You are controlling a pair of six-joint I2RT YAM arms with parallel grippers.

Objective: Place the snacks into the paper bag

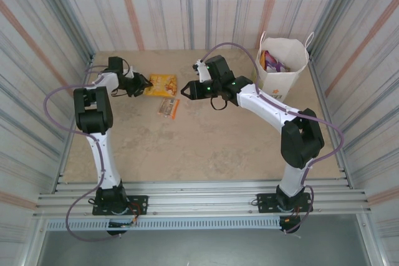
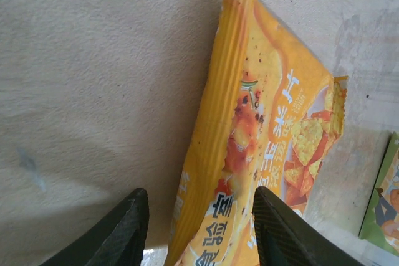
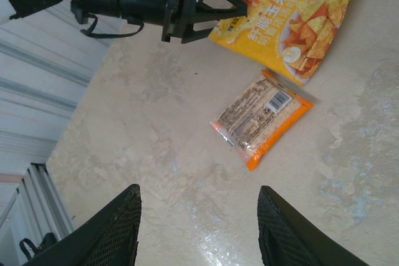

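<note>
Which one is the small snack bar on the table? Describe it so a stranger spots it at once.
Start at the white paper bag standing at the far right, then look left to the big yellow packet by the left gripper. Just in front of that packet, toward the near edge, lies the small bar. It is much smaller and narrower, beige with orange edges and a barcode label.

Looks down past the right hand [image 3: 198, 228], dark fingers [image 3: 109, 232] spread wide above the pale desk [image 3: 156, 141]. Meets the left hand [image 3: 240, 9] reaching in from upper left, tips at the corner of a yellow-orange packet [image 3: 299, 20]. Finds a brown-orange bar [image 3: 262, 119] lying flat and slanted just below that packet, not touching it. Catches ribbed wall [image 3: 31, 91] at far left.
</note>
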